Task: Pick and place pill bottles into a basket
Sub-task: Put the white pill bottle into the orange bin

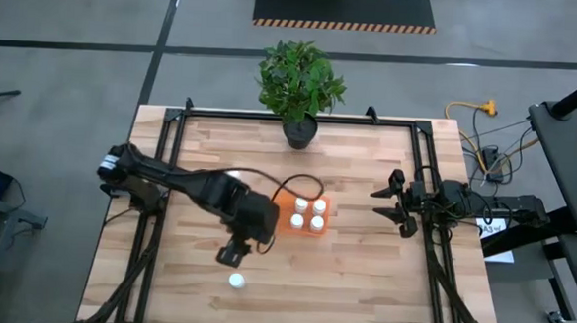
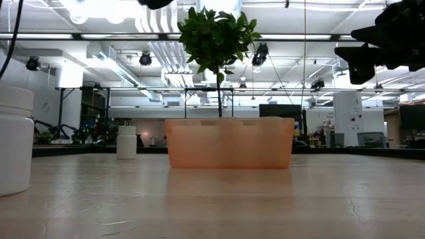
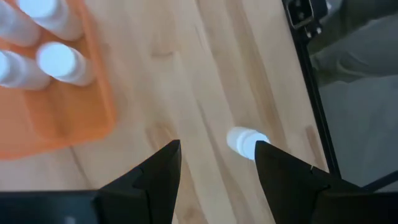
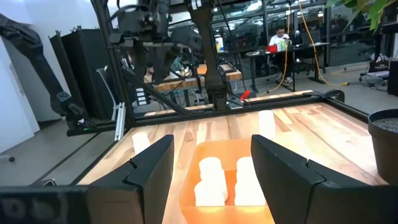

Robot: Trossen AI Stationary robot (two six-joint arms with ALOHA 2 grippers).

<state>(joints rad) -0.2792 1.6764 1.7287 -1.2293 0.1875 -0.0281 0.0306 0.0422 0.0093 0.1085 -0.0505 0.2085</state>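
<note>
The orange basket [image 1: 287, 199] stands mid-table with several white pill bottles [image 1: 308, 213] upright inside; it also shows in the low view [image 2: 229, 143] and the right wrist view [image 4: 227, 155]. One bottle [image 1: 236, 279] stands on its base near the table's front edge. Another bottle [image 4: 266, 122] stands on the table beyond the basket. My left gripper [image 1: 234, 254] is open and empty, above the table between the basket and the front bottle [image 3: 245, 142]. My right gripper [image 1: 376, 205] is open and empty, right of the basket, held above the table.
A potted plant in a black pot [image 1: 300, 130] stands at the table's far edge, behind the basket. A black metal frame [image 1: 422, 168] runs along the table's sides. Bare wood lies between the basket and my right gripper and along the front right.
</note>
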